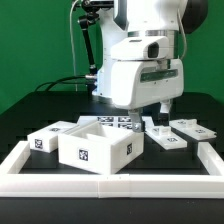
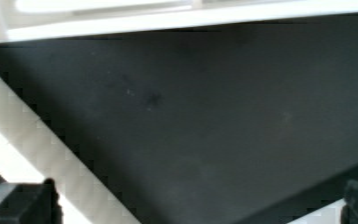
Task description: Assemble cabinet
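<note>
The arm point(image 1: 140, 60) runs off the exterior view's top edge, and its white bulk hides part of the marker board point(image 1: 125, 122) behind the cabinet body point(image 1: 95, 148). The gripper point(image 1: 165, 107) is wide open there. The wrist view is blurred: a dark finger point(image 2: 16, 205) is cut by the edge, and a white part point(image 2: 140, 15) is unidentifiable.
</note>
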Motion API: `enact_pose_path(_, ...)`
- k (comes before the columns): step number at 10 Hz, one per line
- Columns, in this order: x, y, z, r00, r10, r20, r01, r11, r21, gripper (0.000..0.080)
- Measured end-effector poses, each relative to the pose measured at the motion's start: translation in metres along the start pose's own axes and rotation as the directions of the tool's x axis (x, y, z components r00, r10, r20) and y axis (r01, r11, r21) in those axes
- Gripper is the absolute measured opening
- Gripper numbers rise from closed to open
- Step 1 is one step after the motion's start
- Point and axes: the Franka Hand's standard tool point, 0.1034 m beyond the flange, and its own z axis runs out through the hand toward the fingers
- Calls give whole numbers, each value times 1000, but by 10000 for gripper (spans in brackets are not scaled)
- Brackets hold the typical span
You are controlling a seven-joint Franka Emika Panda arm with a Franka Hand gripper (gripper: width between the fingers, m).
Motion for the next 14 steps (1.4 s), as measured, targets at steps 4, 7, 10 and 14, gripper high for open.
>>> enact_pose_path(4,0,0,0,1000,0,0,0,1000,0,798)
enact_pose_path(7,-18,-11,-2,1000,-3,17,2,1000,15,798)
enact_pose_path(10,-43,-30,-10,999,6,38,-7,1000,29,798)
enact_pose_path(14,-49,-33,-9,999,11,45,-13,999,35,798)
